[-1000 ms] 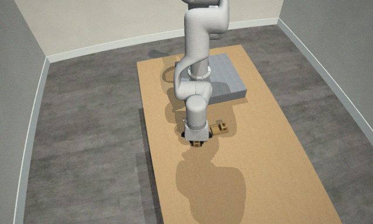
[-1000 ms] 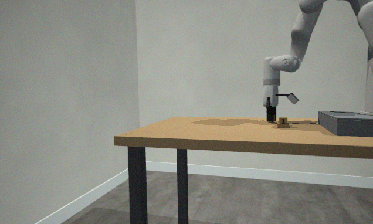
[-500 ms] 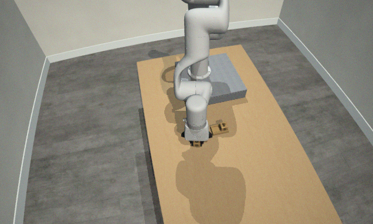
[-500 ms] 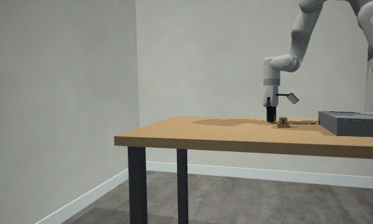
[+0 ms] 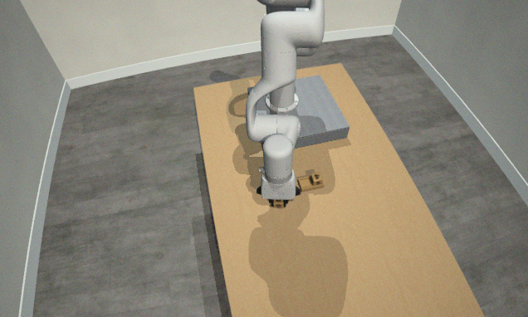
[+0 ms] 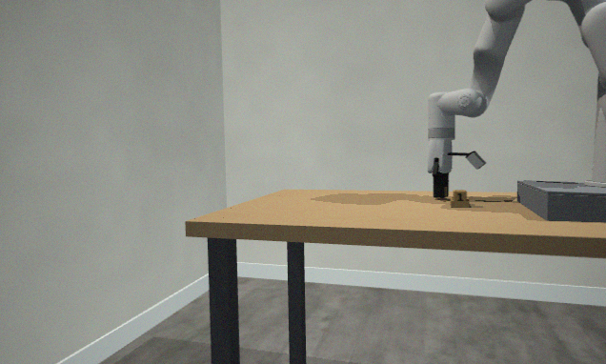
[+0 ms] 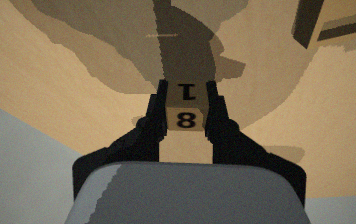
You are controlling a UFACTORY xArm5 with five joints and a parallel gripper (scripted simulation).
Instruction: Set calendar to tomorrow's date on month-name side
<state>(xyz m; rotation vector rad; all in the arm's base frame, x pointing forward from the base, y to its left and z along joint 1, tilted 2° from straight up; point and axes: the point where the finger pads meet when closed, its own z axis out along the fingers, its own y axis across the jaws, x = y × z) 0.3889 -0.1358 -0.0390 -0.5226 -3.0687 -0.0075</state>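
Note:
My gripper [image 5: 278,204] [image 6: 440,194] [image 7: 186,92] points down, low over the table, shut on a wooden cube [image 5: 278,202] [image 7: 172,119]. In the wrist view two of its faces show 1 and 8, both upside down in the picture. Whether the cube touches the table is unclear. The wooden tray [image 5: 310,189] [image 6: 460,205] [image 7: 306,25] lies on the table beside the gripper, on its right in the top view. The other cube [image 5: 316,178] [image 6: 459,194] stands at the tray's right end in that view; a 1 shows on it in the exterior view. The month's name is not readable.
The grey base slab [image 5: 324,107] [image 6: 572,205] under the arm lies behind the tray in the top view. The table's left edge runs to the left of the gripper there. Shadows of the arm fall across the wooden table [image 5: 386,236] [image 6: 286,213].

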